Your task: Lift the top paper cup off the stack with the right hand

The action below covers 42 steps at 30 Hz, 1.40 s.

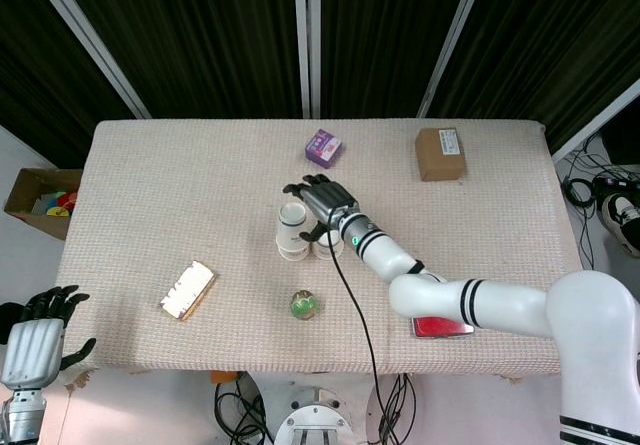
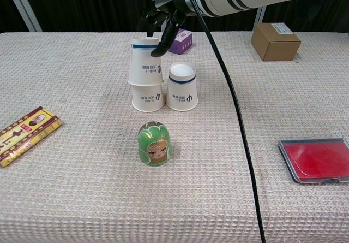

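Note:
Two upside-down white paper cups are stacked at mid-table; the top cup (image 2: 145, 63) (image 1: 292, 219) with a blue band sits on the lower cup (image 2: 148, 97). My right hand (image 2: 162, 25) (image 1: 326, 203) hovers over the top cup's upper end. Its fingers reach down behind the cup and its thumb (image 2: 164, 42) lies against the blue band on the right side. The cup still rests on the stack. My left hand (image 1: 35, 333) hangs off the table's near-left corner, fingers apart, holding nothing.
A third single cup (image 2: 182, 86) stands touching the stack's right side. A green doll (image 2: 155, 143) sits in front. A purple box (image 2: 182, 40) and a brown box (image 2: 275, 41) are behind, a red case (image 2: 316, 160) right, a snack bar (image 2: 24, 134) left.

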Motion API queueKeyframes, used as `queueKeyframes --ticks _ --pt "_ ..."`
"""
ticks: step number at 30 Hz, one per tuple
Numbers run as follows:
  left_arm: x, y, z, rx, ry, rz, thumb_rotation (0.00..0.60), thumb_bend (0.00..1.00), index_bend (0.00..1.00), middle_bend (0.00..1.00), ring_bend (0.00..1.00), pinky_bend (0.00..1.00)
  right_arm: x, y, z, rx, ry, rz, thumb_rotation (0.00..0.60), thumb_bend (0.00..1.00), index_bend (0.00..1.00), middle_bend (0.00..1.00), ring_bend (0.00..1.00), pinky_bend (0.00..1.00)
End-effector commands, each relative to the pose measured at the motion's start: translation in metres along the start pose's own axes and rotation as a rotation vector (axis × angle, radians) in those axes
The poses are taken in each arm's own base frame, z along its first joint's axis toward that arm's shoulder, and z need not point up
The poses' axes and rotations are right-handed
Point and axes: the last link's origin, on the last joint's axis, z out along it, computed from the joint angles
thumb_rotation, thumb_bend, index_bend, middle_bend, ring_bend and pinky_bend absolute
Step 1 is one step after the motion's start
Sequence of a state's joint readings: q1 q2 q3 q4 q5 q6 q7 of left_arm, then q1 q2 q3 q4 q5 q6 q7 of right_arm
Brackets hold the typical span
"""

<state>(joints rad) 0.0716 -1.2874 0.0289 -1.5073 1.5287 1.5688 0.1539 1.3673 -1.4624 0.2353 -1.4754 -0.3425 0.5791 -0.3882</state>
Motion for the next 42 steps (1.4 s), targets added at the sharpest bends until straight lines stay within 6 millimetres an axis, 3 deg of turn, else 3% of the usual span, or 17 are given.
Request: queueKeyframes --ticks 1,9,19,26,34,42 --pt "0.000 -0.001 0.000 0.002 0.000 -0.001 0.600 0.18 0.28 0.19 0.14 0.17 -0.002 -0.002 0.002 0.005 -0.007 -0.004 0.600 0.23 0.15 0.21 0.00 0.00" --pt "-0.001 -0.004 -0.002 0.012 0.000 0.002 0.600 0.18 0.28 0.19 0.14 0.17 -0.006 -0.007 0.006 0.019 -0.016 -0.022 0.600 0.25 0.19 0.24 0.00 0.00" --pt "-0.002 -0.011 -0.006 0.040 0.000 0.003 0.600 0.18 0.28 0.19 0.14 0.17 -0.007 -0.004 0.007 0.035 0.011 -0.022 0.600 0.32 0.39 0.35 0.09 0.00" --pt "-0.003 -0.014 -0.006 0.048 0.000 0.001 0.600 0.18 0.28 0.19 0.14 0.17 -0.001 -0.007 -0.001 0.058 0.043 -0.048 0.600 0.32 0.41 0.36 0.10 0.00" --pt "-0.002 -0.014 -0.006 0.044 0.007 -0.001 0.600 0.18 0.27 0.19 0.14 0.17 0.014 -0.014 -0.024 0.091 0.125 -0.150 0.600 0.32 0.42 0.36 0.10 0.00" --pt "-0.001 -0.013 -0.006 0.036 0.013 -0.004 0.600 0.18 0.27 0.19 0.14 0.17 0.035 -0.013 -0.069 0.114 0.258 -0.293 0.600 0.32 0.42 0.36 0.10 0.00"
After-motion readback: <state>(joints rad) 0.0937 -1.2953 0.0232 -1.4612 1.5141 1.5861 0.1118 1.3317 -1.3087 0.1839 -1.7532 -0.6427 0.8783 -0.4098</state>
